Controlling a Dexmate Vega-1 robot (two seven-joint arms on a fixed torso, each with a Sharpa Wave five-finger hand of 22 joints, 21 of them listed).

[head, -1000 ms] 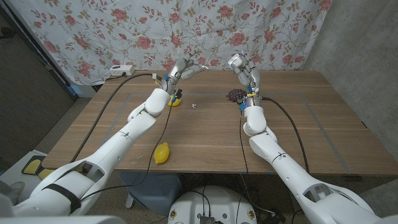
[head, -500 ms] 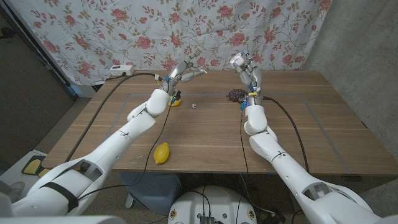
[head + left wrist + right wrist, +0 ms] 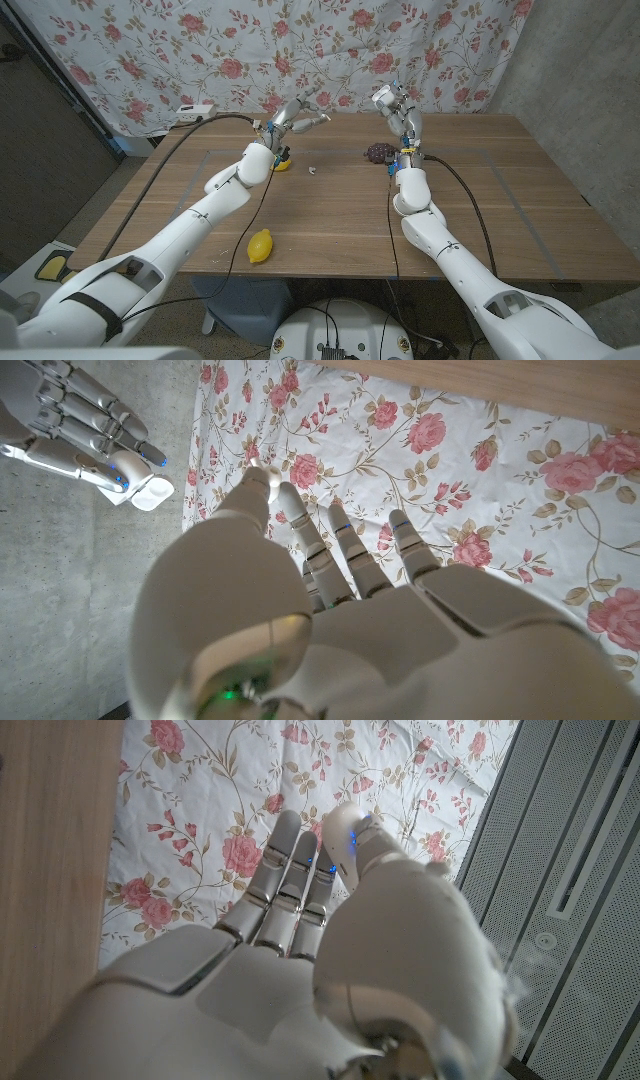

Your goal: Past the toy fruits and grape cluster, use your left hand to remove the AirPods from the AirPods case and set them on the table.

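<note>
- White left hand (image 3: 300, 113) made the biggest move, and it's not much. Over the last second it has slid a bit along the table's (image 3: 330, 215) far edge toward the right hand (image 3: 396, 105). It's raised with fingers spread, and I can't see anything in it.
- The right hand has barely drifted. It's up in the air above the far edge, gripping the white case (image 3: 150, 492), which you can see best in the left wrist view.
- My read is that the left hand is lining up for a reach into the case, so the pull-out isn't done yet. I can't tell whether the lid is open.
- A small white bit (image 3: 313, 170) hasn't budged. It sits on the table near the far edge, between the yellow fruit (image 3: 283, 161) and the grapes (image 3: 377, 152). It could be one AirPod already out, but it's too tiny to say.
- The table is brown wood with faint tape lines. Black cables trail across it along both arms.
- The backdrop is a rose-print curtain (image 3: 200, 50) behind the far edge, with a bare grey wall (image 3: 570, 60) off to the right.
- A lemon (image 3: 260, 245) lies by the near edge on the left, well apart from everything else.
- There's a white power strip (image 3: 195, 111) just past the far left corner.
</note>
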